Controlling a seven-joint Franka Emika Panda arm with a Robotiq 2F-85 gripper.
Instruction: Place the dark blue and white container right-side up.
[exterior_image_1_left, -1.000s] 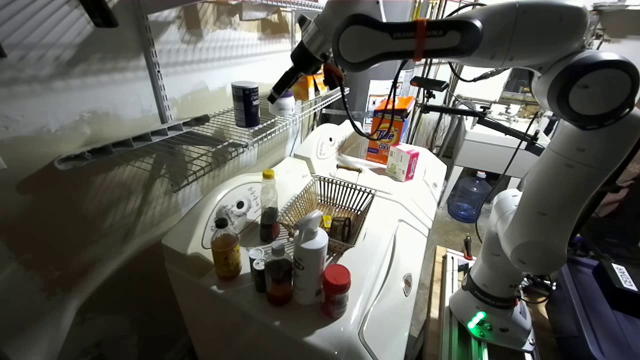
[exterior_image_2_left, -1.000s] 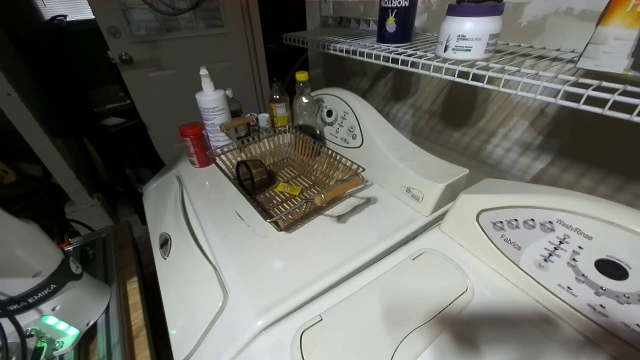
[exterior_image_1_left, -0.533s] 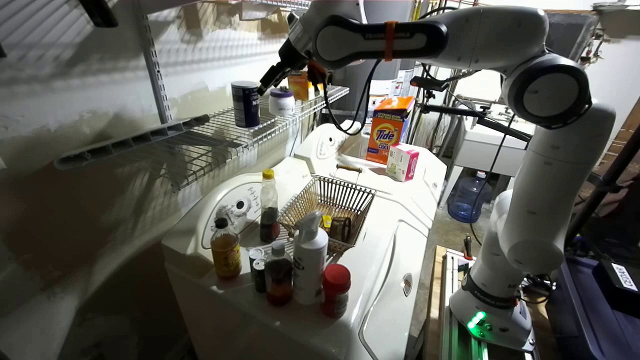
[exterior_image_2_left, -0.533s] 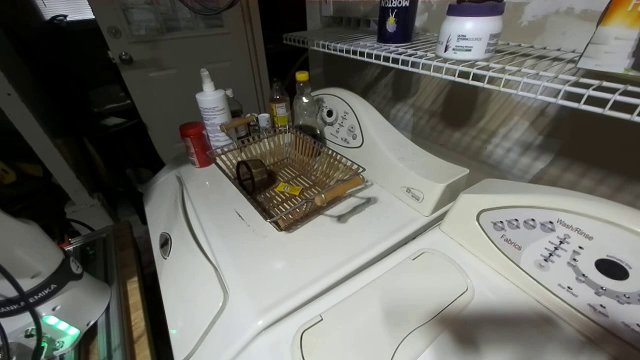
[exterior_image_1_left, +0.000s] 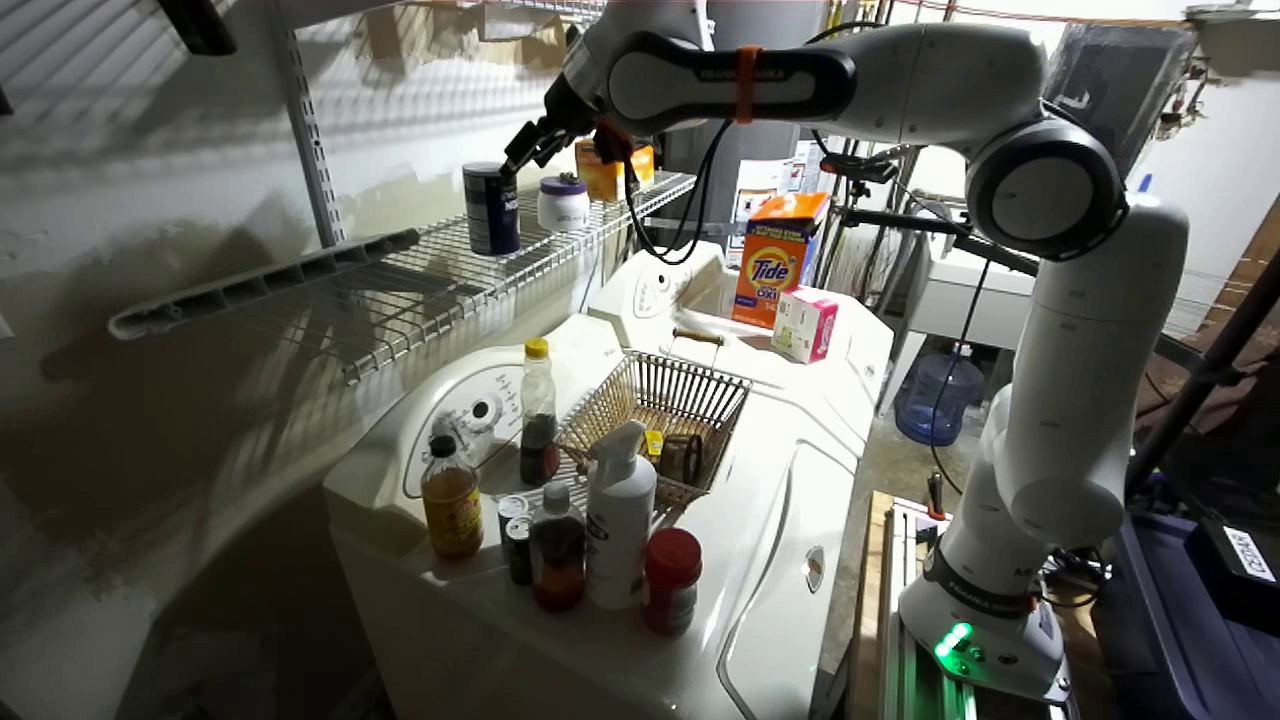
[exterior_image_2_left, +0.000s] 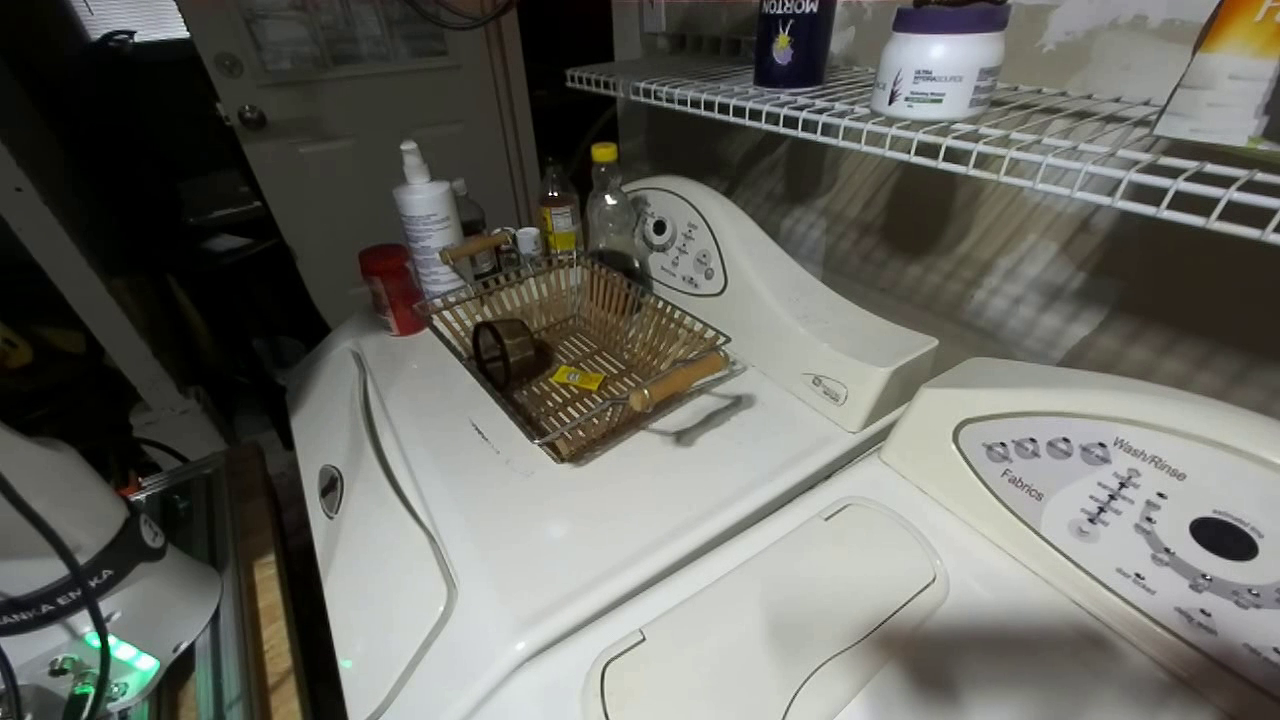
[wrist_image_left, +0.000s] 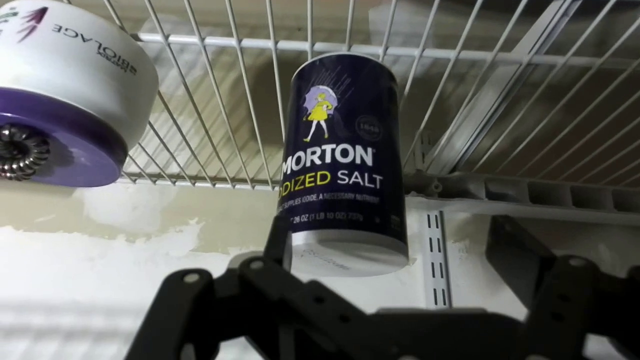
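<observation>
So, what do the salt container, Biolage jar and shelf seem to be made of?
Salt container: likely satin paperboard, from its printed wrap and dull white end.
Biolage jar: probably smooth plastic, from its soft sheen and rounded edges.
Shelf: seemingly metal, white coated, from its thin straight wires.

Patchy light: hard white highlights, striped shade, corners sunk in gloom.
In an exterior view, the dryer top (exterior_image_1_left: 745, 505) glows pale, the wall (exterior_image_1_left: 200, 200) carries slatted shadows and fades to near-black at the lower left, and the green lights (exterior_image_1_left: 960, 631) on my base (exterior_image_1_left: 1000, 635) bloom. In an exterior view, window blinds (exterior_image_2_left: 130, 18) shine from a dark corner, and a soft-edged dim patch lies over the washer (exterior_image_2_left: 1000, 570). In my wrist view, the Morton salt canister (wrist_image_left: 345, 130) is crisp enough to read (its white end shaded grey), while my fingers (wrist_image_left: 517, 257) are almost black and slightly soft. Where the main light comes from, I cannot tell.
</observation>
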